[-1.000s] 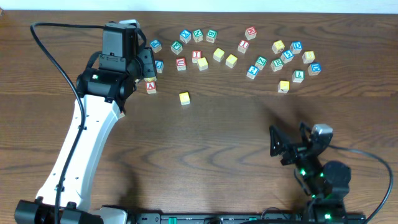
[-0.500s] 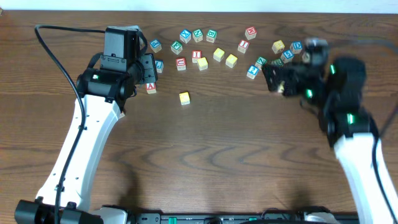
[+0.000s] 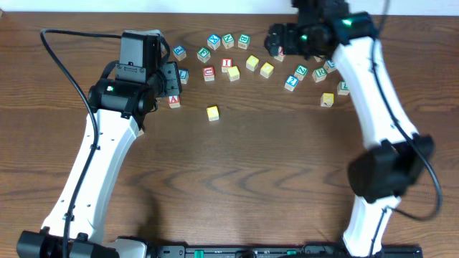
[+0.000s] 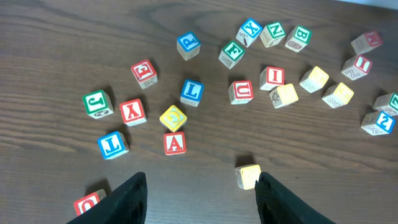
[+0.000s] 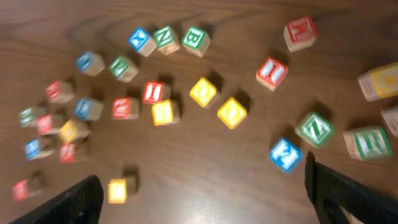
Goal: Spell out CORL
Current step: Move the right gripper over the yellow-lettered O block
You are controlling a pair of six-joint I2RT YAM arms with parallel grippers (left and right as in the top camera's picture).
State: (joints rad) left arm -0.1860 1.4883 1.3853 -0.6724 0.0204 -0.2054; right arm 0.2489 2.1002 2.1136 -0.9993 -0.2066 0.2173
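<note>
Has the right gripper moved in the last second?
Yes. The right gripper swung from nearer than the lone yellow block to farther back, right of it.

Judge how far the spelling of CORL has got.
Done: nothing; no CORL row shows, though one yellow cube sits alone. In hand: nothing; left tool and right tool hang open and empty. Left: lining up all four letters, blue L included.

CORL cubes (image 4: pixel 191 91) scattered, well apart

You can't read the blurry blocks (image 5: pixel 73 130) at the left of the right wrist view. From above, the right arm (image 3: pixel 369 79) covers some blocks.
</note>
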